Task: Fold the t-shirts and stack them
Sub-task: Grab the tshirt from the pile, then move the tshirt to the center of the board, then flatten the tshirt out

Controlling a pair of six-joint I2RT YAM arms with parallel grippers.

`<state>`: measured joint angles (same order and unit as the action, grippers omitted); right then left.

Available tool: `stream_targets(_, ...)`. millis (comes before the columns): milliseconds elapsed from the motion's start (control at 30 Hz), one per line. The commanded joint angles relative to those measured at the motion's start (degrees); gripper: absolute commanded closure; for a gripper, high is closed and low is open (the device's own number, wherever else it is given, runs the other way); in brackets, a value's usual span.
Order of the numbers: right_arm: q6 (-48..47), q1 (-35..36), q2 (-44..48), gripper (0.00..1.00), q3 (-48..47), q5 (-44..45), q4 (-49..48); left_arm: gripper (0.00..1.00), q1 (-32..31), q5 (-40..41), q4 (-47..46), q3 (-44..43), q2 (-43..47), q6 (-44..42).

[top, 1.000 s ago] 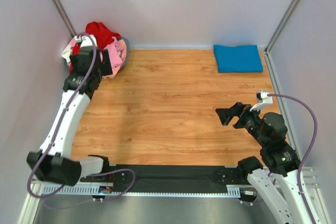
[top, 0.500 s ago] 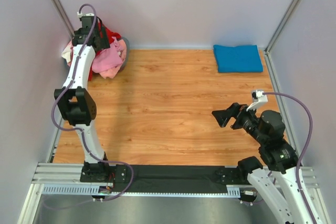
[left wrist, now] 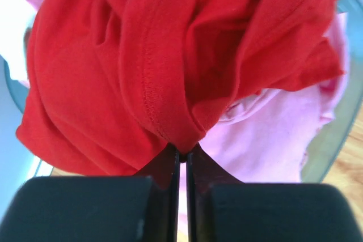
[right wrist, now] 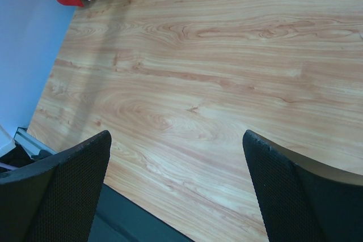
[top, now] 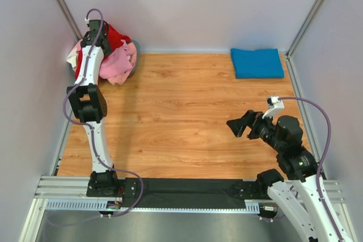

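Observation:
A heap of t-shirts fills the table's far left corner: a bright red t-shirt (top: 116, 33) on top, a light pink one (top: 120, 63) in front of it and a pale one (top: 72, 56) at the left. In the left wrist view the red t-shirt (left wrist: 142, 55) fills the frame and my left gripper (left wrist: 182, 151) is shut on a fold of it, with the pink t-shirt (left wrist: 272, 128) just to the right. A folded blue t-shirt (top: 257, 63) lies flat at the far right. My right gripper (top: 241, 124) (right wrist: 176, 140) hovers open over bare wood, holding nothing.
The heap sits in a grey round container (top: 135, 48) whose rim (left wrist: 334, 134) shows under the pink cloth. Pale walls close the table on three sides. A black strip (top: 187, 188) runs along the near edge between the arm bases.
My left arm stretched out over the heap and its jaws went from open to shut on the red t-shirt. The right gripper drifted slightly left, still open.

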<state>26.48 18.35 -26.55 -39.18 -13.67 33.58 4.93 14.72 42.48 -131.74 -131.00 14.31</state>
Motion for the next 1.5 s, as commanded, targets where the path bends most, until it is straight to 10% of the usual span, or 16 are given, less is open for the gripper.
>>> stream_targets(0,-0.73,0.28,-0.7,0.0,0.33,-0.57,-2.12,1.0,-0.18,-1.98,-3.46,-4.13,2.15,-0.07)
stream_targets(300,-0.9,0.28,-1.14,0.0,-0.11,0.49,-2.38,1.0,-10.36,-1.98,-1.72,-7.28,19.26,-8.92)
stream_targets(633,2.51,0.28,1.06,0.01,-9.15,12.49,6.48,0.99,-40.15,-6.0,15.34,-6.87,30.72,-22.22)
stream_targets(700,3.75,0.37,0.79,0.01,-10.56,16.45,10.35,0.81,-45.08,-8.21,19.3,-4.68,28.54,-18.9)
stream_targets(767,6.21,0.37,0.09,0.01,-12.58,21.9,14.64,0.01,-47.46,-11.55,21.67,-3.61,26.6,-16.17)
stream_targets(1000,10.26,0.28,0.35,0.04,-16.11,23.17,23.1,0.0,-50.98,-11.65,19.4,14.81,32.44,-2.37)
stream_targets(1300,14.47,0.9,-0.52,0.2,-2.85,0.32,26.44,0.0,-50.9,0.21,18.87,38.88,54.78,4.32)
stream_targets(1467,15.44,10.8,-0.7,0.2,2.79,5.31,30.84,0.0,-49.15,0.49,18.35,52.53,64.71,10.64)
